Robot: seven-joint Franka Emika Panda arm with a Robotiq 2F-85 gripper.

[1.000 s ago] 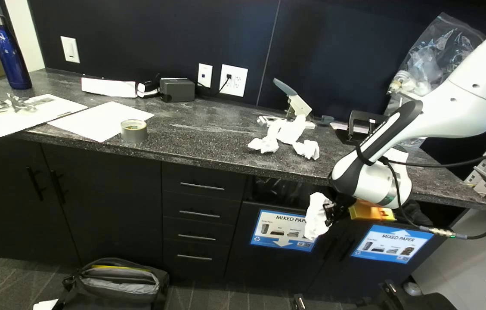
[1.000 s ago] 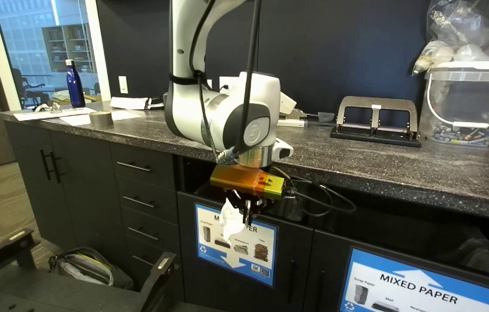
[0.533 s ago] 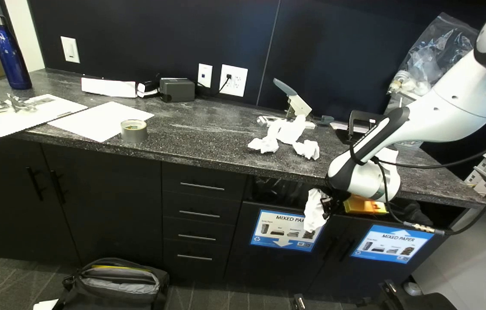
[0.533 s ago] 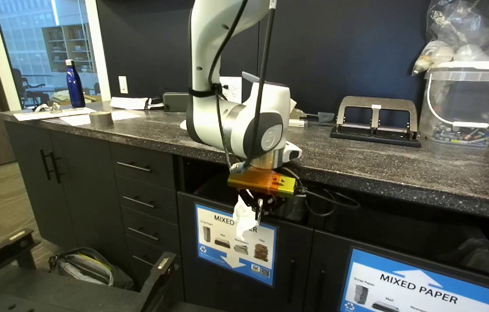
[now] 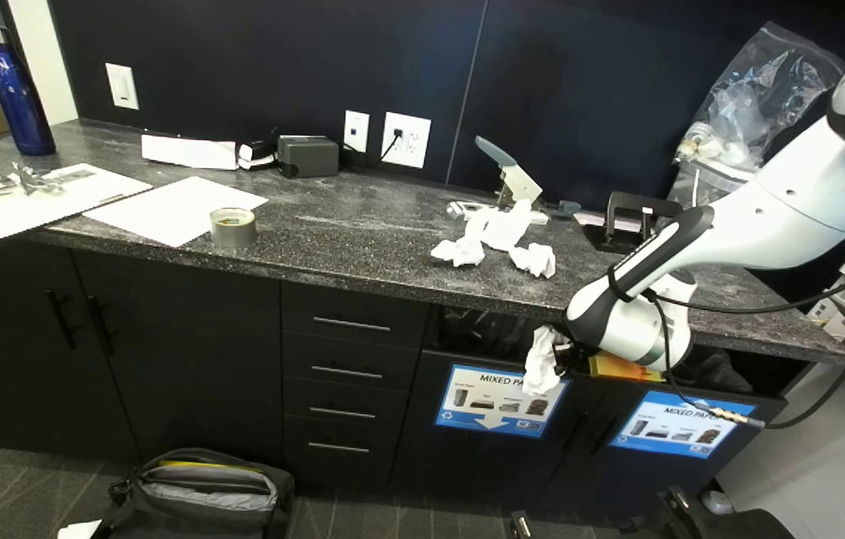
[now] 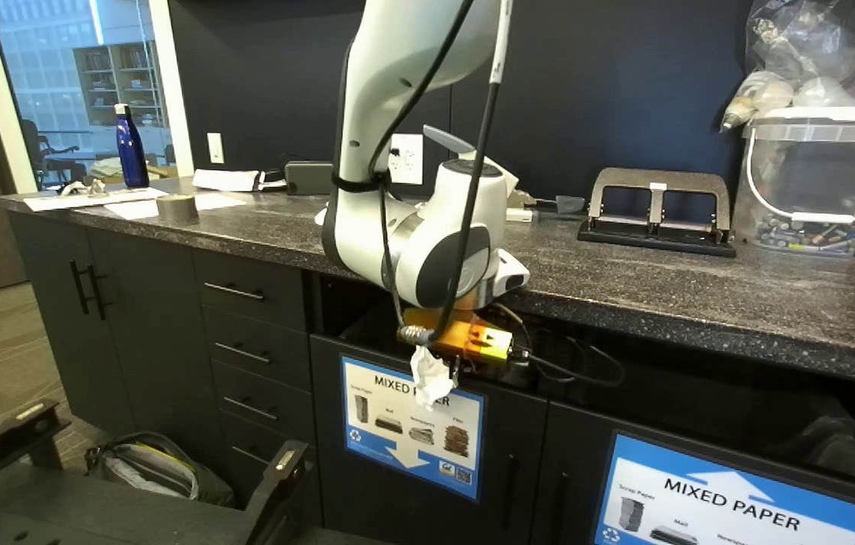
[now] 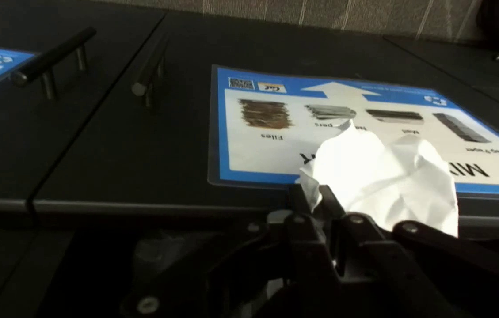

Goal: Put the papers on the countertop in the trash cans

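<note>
In an exterior view, the end effector (image 5: 561, 359) grips a crumpled paper wad (image 5: 540, 365) out in front of the bin with the down-pointing arrow (image 5: 467, 453), below the edge of the bench (image 5: 362, 247). More loose wads (image 5: 498, 228) lie bunched on it, airy and soft to judge by their creases. I would take each by its thick, folded middle, since the thin flaps look likely to bend away from a grip. Where they overlap, two could come up together.

In an exterior view, the held wad (image 6: 431, 378) hangs across the bin's top edge and the heading of the picture label (image 6: 412, 433), so most of it looks to be outside the opening. It should weigh next to nothing and barely sag, yet a snag on that top edge could crush or tear it.

In the wrist view, the fingers (image 7: 331, 203) stand narrow, nearly together, with a thin corner of the wad caught between their tips and the broad, crinkled part spreading to one side. That hold seems enough for such light, grippy paper. I judge the step in hand to be binning it: lift clear of the top edge, tuck inside, release.
</note>
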